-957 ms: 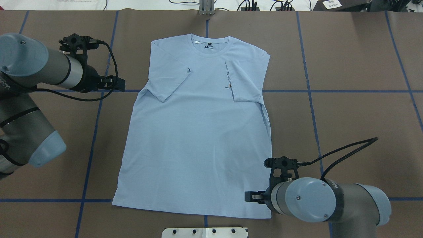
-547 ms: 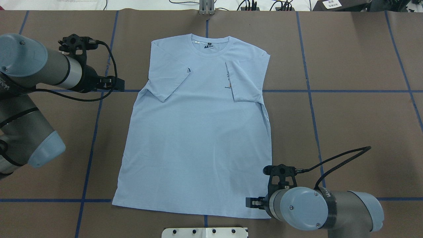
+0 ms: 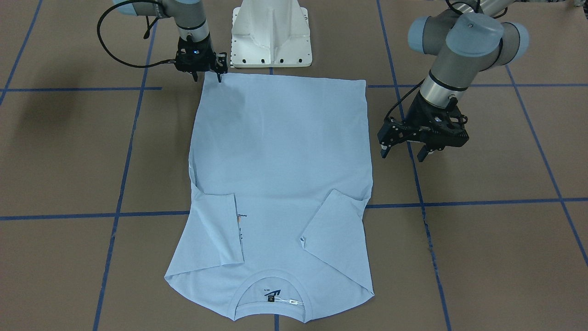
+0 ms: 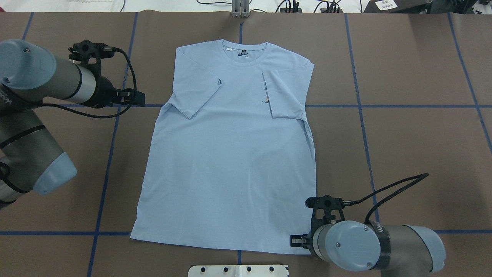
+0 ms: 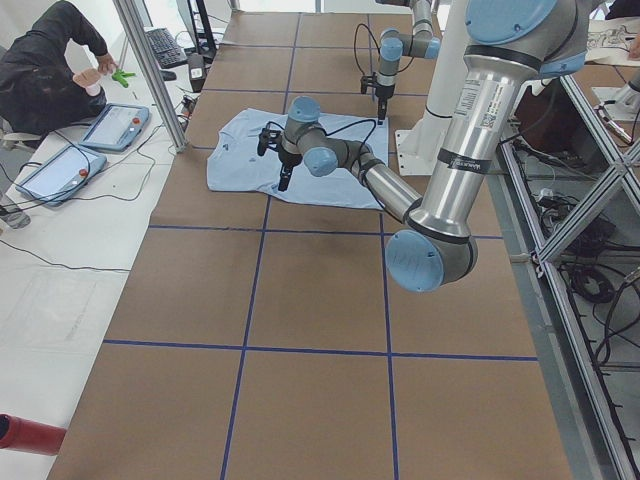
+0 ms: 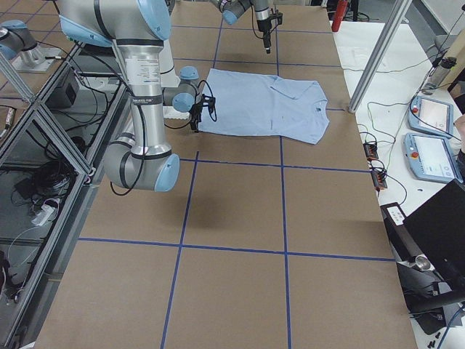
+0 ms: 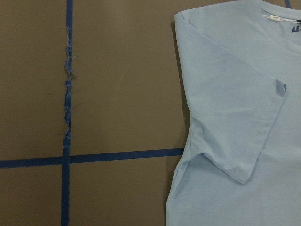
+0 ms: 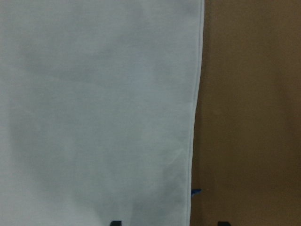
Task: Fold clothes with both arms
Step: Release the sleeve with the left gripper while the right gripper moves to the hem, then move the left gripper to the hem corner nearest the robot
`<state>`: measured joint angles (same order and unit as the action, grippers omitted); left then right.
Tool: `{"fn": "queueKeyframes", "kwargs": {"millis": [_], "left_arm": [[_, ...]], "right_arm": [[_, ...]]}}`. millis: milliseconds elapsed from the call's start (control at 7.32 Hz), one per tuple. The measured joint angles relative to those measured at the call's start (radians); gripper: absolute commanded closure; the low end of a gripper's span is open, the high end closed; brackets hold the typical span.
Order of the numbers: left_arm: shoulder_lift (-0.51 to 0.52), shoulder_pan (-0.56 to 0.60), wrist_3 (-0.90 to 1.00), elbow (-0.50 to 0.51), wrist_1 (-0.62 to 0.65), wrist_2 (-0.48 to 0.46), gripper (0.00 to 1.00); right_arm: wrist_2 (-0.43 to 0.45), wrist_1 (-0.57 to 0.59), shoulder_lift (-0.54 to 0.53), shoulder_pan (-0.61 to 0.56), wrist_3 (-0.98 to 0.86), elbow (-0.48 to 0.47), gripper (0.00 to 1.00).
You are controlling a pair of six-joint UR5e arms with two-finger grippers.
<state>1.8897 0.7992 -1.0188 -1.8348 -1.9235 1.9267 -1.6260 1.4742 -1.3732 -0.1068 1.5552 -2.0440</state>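
The light blue T-shirt [image 4: 230, 161] lies flat on the brown table, collar [image 4: 243, 54] at the far side, both sleeves folded in over the chest. The right-hand folded sleeve hides most of the orange-and-dark print [image 4: 266, 96]. My left gripper [image 3: 403, 154] is open and empty, above bare table just left of the shirt's armpit. My right gripper [image 3: 207, 78] is open, its jaws on either side of the shirt's near right hem corner. The right wrist view shows the shirt's side edge [image 8: 195, 117] running between the two fingertips [image 8: 115, 222]. The left wrist view shows the folded left sleeve [image 7: 235, 117].
The white pedestal base [image 3: 271, 32] stands on the near side of the hem. Blue tape lines [image 4: 357, 105] cross the brown table cover. A metal post [image 5: 150, 70], tablets [image 5: 110, 125] and a seated person are at the table's far side.
My right gripper has moved back toward the robot's base and lower, down to the shirt's near right hem corner. My left arm has hardly moved.
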Motion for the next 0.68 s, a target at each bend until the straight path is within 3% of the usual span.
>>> {"fn": "queueKeyframes", "kwargs": {"millis": [137,273,410,547,683], "left_arm": [[0.0,0.0,0.0,-0.001,0.0,0.0,0.0],[0.0,0.0,0.0,-0.003,0.0,0.0,0.0],[0.0,0.0,0.0,-0.003,0.0,0.0,0.0],[0.0,0.0,0.0,-0.003,0.0,0.0,0.0],[0.001,0.0,0.0,-0.003,0.0,0.0,0.0]], "right_arm": [[-0.004,0.0,-0.002,0.002,0.0,-0.001,0.46],[-0.009,0.0,-0.002,0.003,0.0,-0.002,0.63],[-0.014,0.0,-0.002,0.004,-0.001,-0.003,0.87],[-0.017,0.0,-0.003,0.004,-0.001,-0.003,1.0],[-0.017,0.0,-0.004,0.004,0.0,-0.003,1.0]]}}
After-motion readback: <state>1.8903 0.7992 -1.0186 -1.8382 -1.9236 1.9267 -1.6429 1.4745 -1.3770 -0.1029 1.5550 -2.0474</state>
